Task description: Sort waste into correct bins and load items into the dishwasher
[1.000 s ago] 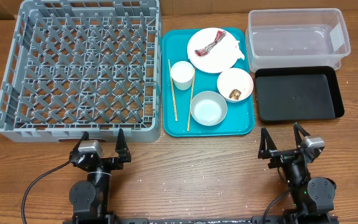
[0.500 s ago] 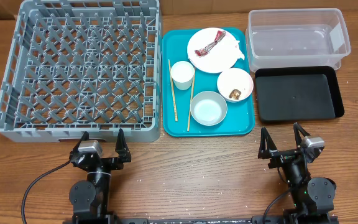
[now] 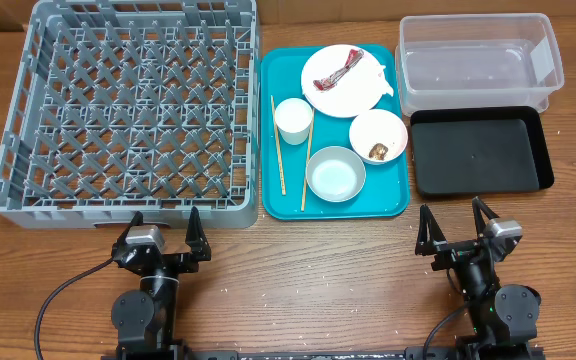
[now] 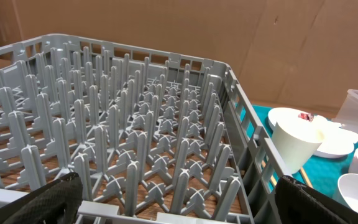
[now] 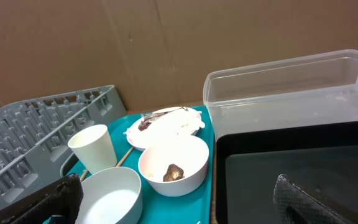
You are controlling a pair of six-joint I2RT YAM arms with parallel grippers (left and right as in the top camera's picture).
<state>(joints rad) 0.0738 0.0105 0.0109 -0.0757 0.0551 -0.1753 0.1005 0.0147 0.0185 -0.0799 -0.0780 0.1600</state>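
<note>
Nothing moved since earlier frames: both arms parked at near table edge, left gripper and right gripper spread wide, empty. Red wrapper lies on plate on teal tray. Judgement: right arm nearer. Pinch wrapper's raised crinkle, lift clear of plate, likely into clear tub.

The dish rack was grey, a lattice of crossed pegs. The flat tray was teal. On it the plate, cup and two bowls were white, the wrapper red, the food lump brown, the chopsticks pale wood. The shallow tray was black, the tub clear, the table brown woodgrain.
</note>
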